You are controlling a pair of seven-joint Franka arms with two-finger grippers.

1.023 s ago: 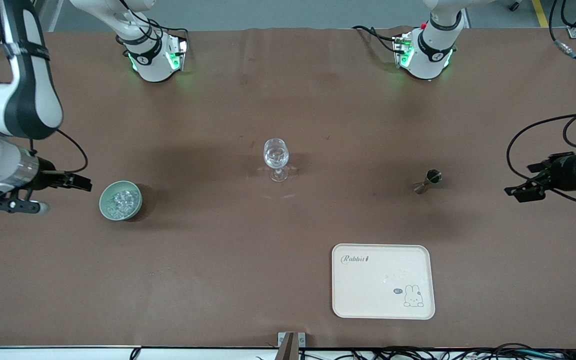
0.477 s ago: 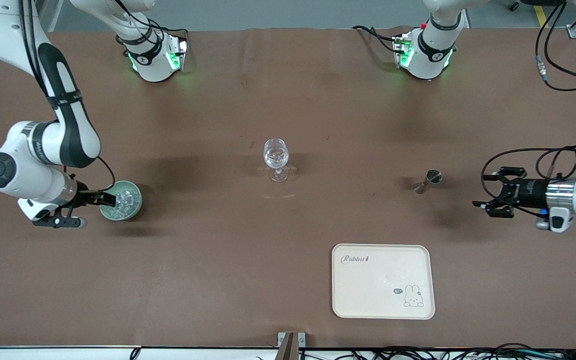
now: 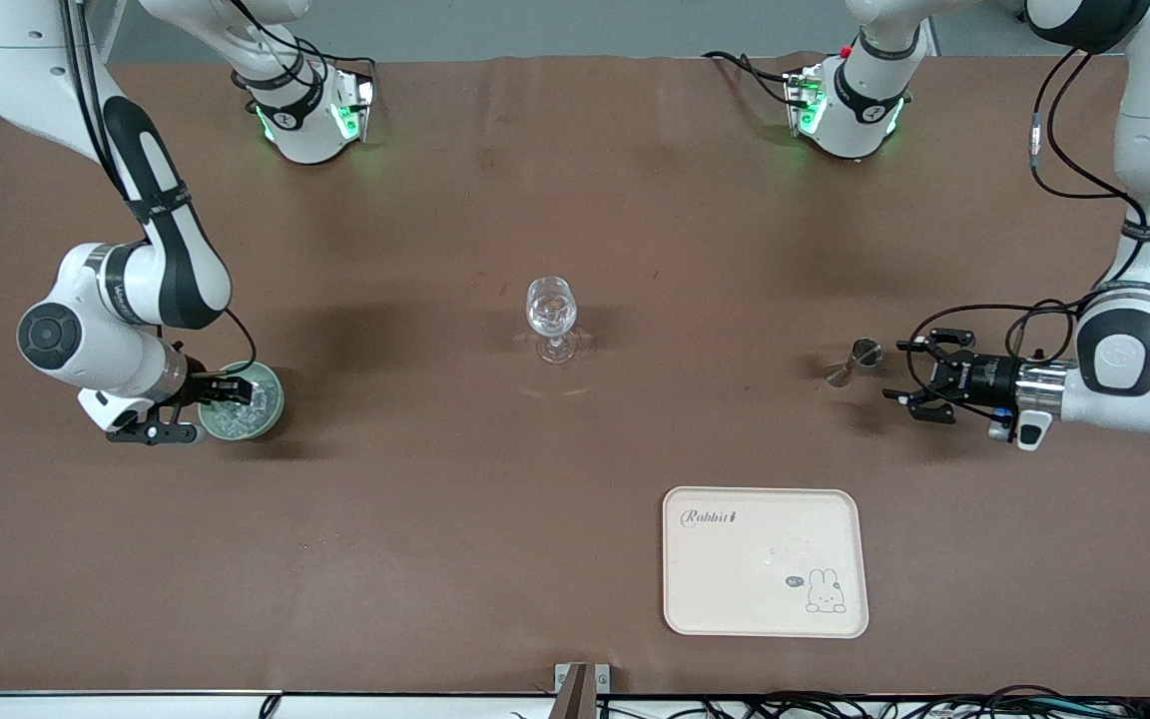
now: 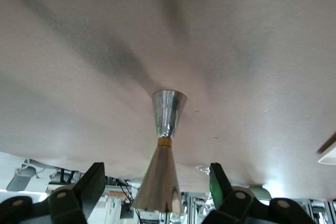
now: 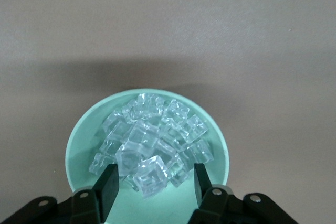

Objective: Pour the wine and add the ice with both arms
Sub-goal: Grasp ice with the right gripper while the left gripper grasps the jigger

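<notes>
A pale green bowl (image 3: 276,407) holds a heap of clear ice (image 3: 238,415) at the right arm's end of the table. My right gripper (image 3: 236,389) hangs low over it, open. In the right wrist view its fingers (image 5: 109,183) stand on either side of several heaped ice cubes. A steel jigger (image 3: 860,359) stands at the left arm's end. My left gripper (image 3: 896,369) slants down toward it, open; the jigger (image 4: 164,150) lines up between the jaws, untouched. A stemmed glass (image 3: 550,315) stands mid-table. The wine is hidden.
A cream tray (image 3: 765,559) with a rabbit print lies nearer the front camera than the jigger. The brown cloth (image 3: 435,499) covers the whole table. Both arm bases stand along the table's edge farthest from that camera.
Both arms swung inward. The right gripper came from beside the bowl to over the ice, its jaws narrowing. The left gripper travelled toward the jigger and now sits right beside it.
</notes>
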